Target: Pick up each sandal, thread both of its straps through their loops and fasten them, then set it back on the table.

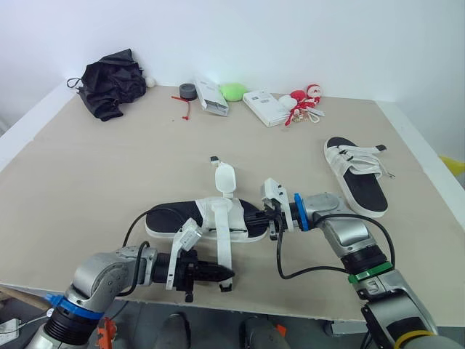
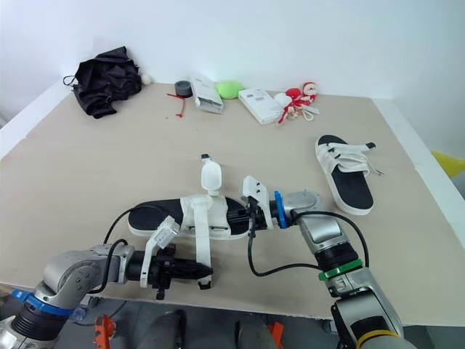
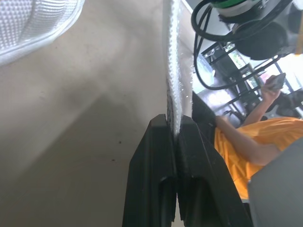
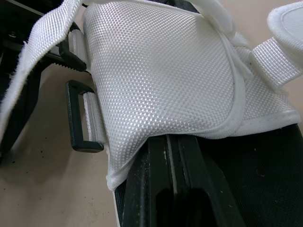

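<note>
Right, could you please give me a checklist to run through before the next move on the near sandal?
1. Left end effector pinching the strap: ok, the strap sits between its fingers.
2. Right end effector steadying the near sandal: ok, closed at the white upper.
3. Black loop threaded: not ok, no free strap passes through it.
4. Second strap fastened: not ok, it stands up loose.
5. Far sandal finished: cannot tell; it lies on the table with its straps across.
</note>
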